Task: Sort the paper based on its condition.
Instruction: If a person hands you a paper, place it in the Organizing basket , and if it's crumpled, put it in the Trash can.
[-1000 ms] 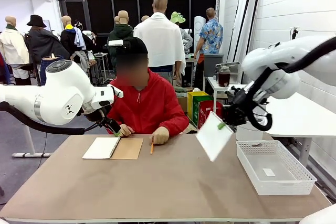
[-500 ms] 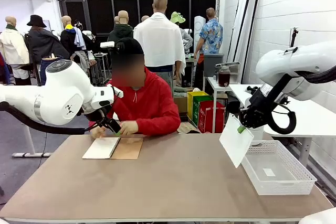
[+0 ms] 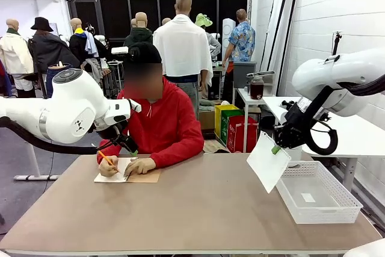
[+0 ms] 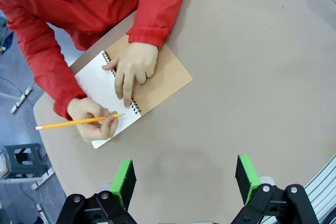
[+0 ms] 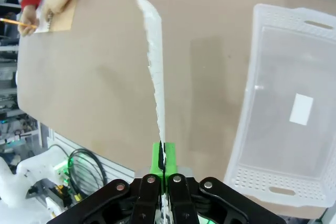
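Right claw (image 3: 275, 147), at the right of the scene, above the bench (image 3: 198, 209): clenched on the paper (image 3: 267, 162), green pads pinched tight on its upper edge. Paper held clear of the bench, hanging down and tilted from that grip, just left of the white plastic basket (image 3: 322, 213) and apart from it. Seen edge-on from the right wrist, with one long edge ragged. Basket standing at the right end of the bench, perforated walls upright. Inside it, lying flat on the floor: a small white tag (image 3: 308, 197).

Left claw (image 4: 185, 179), at the far left of the scene: released, jaws standing wide apart with nothing between them, green pads (image 4: 124, 181) pointing down at bare bench. Positioned near a spiral notebook (image 4: 157, 85), apart from it.

Notebook lying open at the far left of the bench, brown cardboard cover folded out to one side, white page uppermost. Person in a red top (image 3: 162, 124) seated at the far side, leaning over the notebook. One hand (image 4: 93, 118) gripping a yellow pencil (image 4: 73, 124), tip down on the page. Other hand (image 4: 134, 69) resting flat across the spiral binding, fingers spread over both page and cover.
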Controlling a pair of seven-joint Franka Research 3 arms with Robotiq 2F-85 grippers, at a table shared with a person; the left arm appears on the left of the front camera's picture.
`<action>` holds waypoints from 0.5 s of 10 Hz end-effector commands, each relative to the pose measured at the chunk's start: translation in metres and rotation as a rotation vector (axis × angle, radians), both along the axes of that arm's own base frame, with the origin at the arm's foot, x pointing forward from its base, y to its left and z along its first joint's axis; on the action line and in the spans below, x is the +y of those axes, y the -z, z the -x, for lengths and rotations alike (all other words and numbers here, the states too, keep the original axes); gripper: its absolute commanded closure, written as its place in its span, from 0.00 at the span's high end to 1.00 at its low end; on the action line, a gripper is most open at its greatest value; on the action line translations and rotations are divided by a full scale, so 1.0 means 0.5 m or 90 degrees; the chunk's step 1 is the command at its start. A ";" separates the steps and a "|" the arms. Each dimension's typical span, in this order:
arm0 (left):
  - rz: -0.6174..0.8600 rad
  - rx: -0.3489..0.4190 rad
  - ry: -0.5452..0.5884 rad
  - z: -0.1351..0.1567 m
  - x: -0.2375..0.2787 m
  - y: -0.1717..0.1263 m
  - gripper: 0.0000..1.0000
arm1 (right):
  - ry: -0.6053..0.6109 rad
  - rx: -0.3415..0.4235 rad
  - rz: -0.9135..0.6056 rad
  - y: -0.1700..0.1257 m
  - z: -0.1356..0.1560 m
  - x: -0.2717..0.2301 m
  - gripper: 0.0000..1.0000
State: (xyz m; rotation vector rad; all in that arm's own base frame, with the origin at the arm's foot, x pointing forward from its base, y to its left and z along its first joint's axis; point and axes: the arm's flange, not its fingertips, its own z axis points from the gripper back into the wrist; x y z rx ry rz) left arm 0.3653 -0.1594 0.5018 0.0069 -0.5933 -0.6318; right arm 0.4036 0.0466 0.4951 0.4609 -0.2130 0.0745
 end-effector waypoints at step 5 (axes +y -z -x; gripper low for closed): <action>0.000 -0.002 0.004 -0.002 0.001 0.002 1.00 | 0.033 -0.017 0.027 0.087 -0.015 -0.143 0.00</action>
